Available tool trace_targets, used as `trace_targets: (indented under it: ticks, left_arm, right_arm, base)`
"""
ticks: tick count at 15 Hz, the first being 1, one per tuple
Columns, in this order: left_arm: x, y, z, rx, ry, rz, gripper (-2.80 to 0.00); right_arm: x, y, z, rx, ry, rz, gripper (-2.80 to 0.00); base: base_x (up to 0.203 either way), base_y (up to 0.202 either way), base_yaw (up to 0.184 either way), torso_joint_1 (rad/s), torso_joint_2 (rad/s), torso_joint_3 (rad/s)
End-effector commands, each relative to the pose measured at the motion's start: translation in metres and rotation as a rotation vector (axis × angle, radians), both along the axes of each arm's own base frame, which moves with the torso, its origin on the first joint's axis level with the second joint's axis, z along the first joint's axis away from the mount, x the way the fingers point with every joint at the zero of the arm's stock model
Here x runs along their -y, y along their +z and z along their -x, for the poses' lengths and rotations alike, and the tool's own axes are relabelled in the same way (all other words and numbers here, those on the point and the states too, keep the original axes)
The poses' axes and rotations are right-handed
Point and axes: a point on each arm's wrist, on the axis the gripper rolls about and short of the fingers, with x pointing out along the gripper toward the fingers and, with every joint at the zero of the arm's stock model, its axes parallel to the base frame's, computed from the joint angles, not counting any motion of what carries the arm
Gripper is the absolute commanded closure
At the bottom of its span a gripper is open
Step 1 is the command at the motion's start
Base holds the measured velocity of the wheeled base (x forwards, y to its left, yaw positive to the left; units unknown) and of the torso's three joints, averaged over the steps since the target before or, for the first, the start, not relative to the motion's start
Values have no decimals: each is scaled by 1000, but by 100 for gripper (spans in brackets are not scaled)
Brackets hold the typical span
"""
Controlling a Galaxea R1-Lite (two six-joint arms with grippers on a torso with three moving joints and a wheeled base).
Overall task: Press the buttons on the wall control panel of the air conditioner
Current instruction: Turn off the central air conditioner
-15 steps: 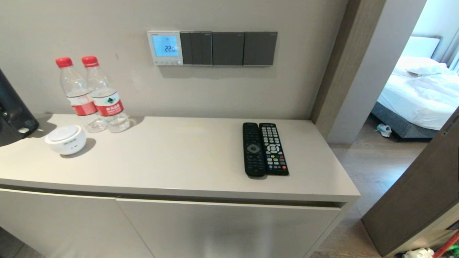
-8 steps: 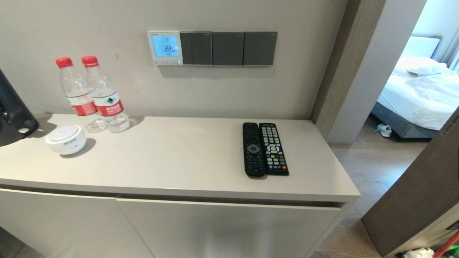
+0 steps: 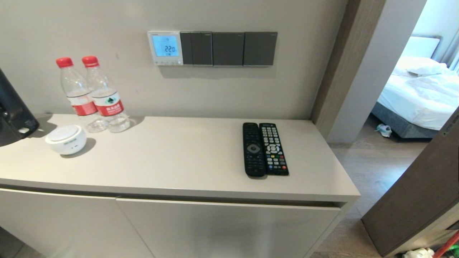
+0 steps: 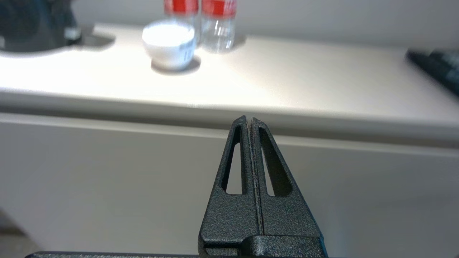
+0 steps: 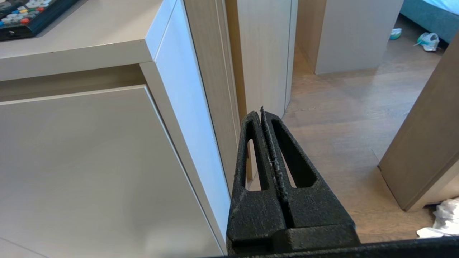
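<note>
Scanning left to right, you had the left gripper (image 4: 250,120) pressed together low before the cabinet (image 3: 222,222), the air conditioner's wall control panel (image 3: 165,47) lit on the wall above, its buttons (image 3: 165,62) untouched, and the right gripper (image 5: 261,111) likewise closed, so a straight, gentle fingertip press looked best.

A coarse, grainy matt black finish is seen on the left hand (image 4: 250,120) and right hand (image 5: 261,111). The counter (image 3: 179,157) is smooth and satin; the floor (image 5: 344,118) is wood-grained.
</note>
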Motion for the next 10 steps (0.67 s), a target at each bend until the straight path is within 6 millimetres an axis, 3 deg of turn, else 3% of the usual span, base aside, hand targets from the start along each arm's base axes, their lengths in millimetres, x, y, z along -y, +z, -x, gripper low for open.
trace_targets:
  ticks: [1, 7, 10]
  left_arm:
    - [0, 28, -32, -81, -12, 3, 0]
    - [4, 120, -118, -17, -82, 5, 0]
    - [30, 130, -153, -48, -142, 9, 0]
  right_arm:
    - [0, 0, 0, 2, 0, 0, 0]
    - [0, 0, 0, 2, 0, 0, 0]
    - [0, 0, 0, 2, 0, 0, 0]
  base:
    - [0, 0, 0, 0, 0, 0]
    - [0, 0, 0, 0, 0, 0]
    - [0, 0, 0, 0, 0, 0]
